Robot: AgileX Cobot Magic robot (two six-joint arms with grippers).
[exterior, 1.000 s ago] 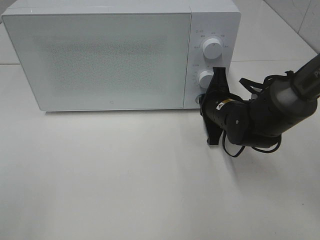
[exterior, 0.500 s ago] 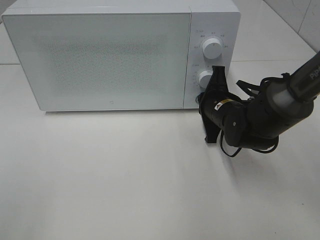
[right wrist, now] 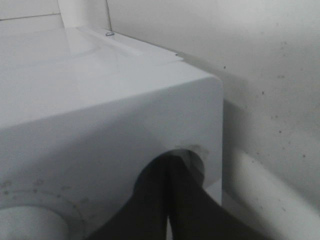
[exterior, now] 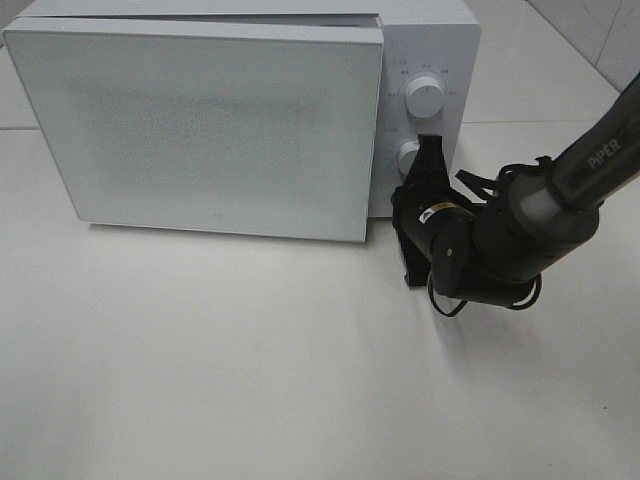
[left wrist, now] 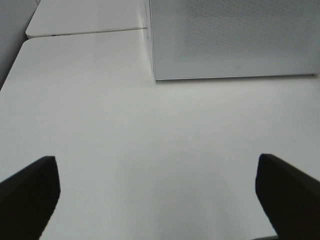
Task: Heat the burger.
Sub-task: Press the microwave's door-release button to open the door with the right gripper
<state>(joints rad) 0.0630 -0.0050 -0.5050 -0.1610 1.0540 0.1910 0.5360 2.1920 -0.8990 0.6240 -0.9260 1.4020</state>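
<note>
One white table (exterior: 250, 380), one white microwave (exterior: 432, 30) with its door (exterior: 200, 130) slightly ajar, two knobs, upper (exterior: 424, 96) and lower (exterior: 408, 155), right gripper (right wrist: 169, 170) fingers pressed together at the round button (right wrist: 194, 154), left gripper (left wrist: 156, 165) fingers spread wide over the table, burger out of sight, place unknowable.

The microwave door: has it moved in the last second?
Yes. The microwave door has swung out at its right edge, toward the camera, away from the control panel that it lay flush beside. The panel itself has stayed put.

surface: white table (exterior: 250, 380) | on it: white microwave (exterior: 200, 120), door ajar
</note>
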